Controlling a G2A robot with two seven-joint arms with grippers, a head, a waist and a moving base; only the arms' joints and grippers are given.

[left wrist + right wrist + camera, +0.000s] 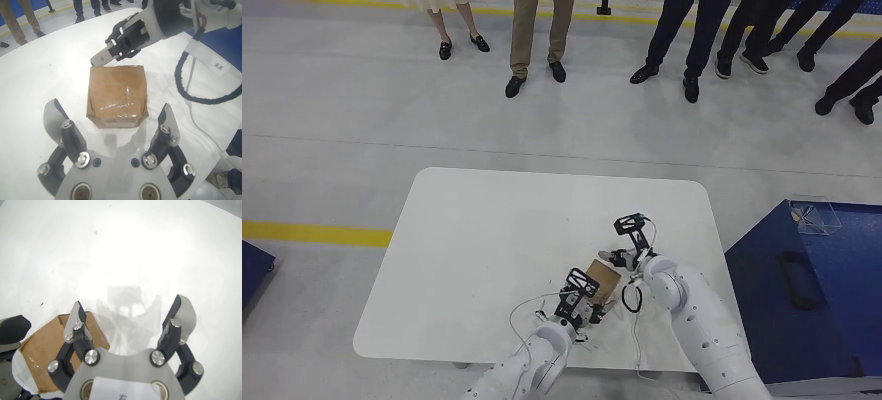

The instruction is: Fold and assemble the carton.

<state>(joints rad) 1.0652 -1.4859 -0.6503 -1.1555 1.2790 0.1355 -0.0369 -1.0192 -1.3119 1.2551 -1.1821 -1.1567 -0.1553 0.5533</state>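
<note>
**Item 1. Left claw** [110, 111]: two fingers spread wide apart, gripping nothing. It hangs over the tabletop [37, 75] on the robot's side of the carton [117, 91], with bare surface showing between its fingertips and the box. In the top view the left claw [582, 297] sits at the carton's near side.

**Item 2. Right claw** [129, 302]: fingers likewise parted, nothing between them. It is at the far side of the carton [47, 344]. Seen from the left wrist, one fingertip of the right claw [105, 55] lies at the box's far top edge, close to a corner. Whether it touches cannot be told.

**Item 3. Carton** [602, 280]: brown cardboard, closed into a cube and upright. Clear glossy tape runs over the top face and down the sides. It stands between the two claws, toward the robot's edge of the tabletop [492, 240].

**Item 4. Tabletop** [132, 247]: white, with rounded corners and a few small dark specks.

**Item 5. Cable** [181, 87]: black-sleeved, looping beside the right arm.

**Item 6. Blue unit** [802, 290]: stands beside the tabletop on the robot's right and bears a clear container [814, 215].
</note>
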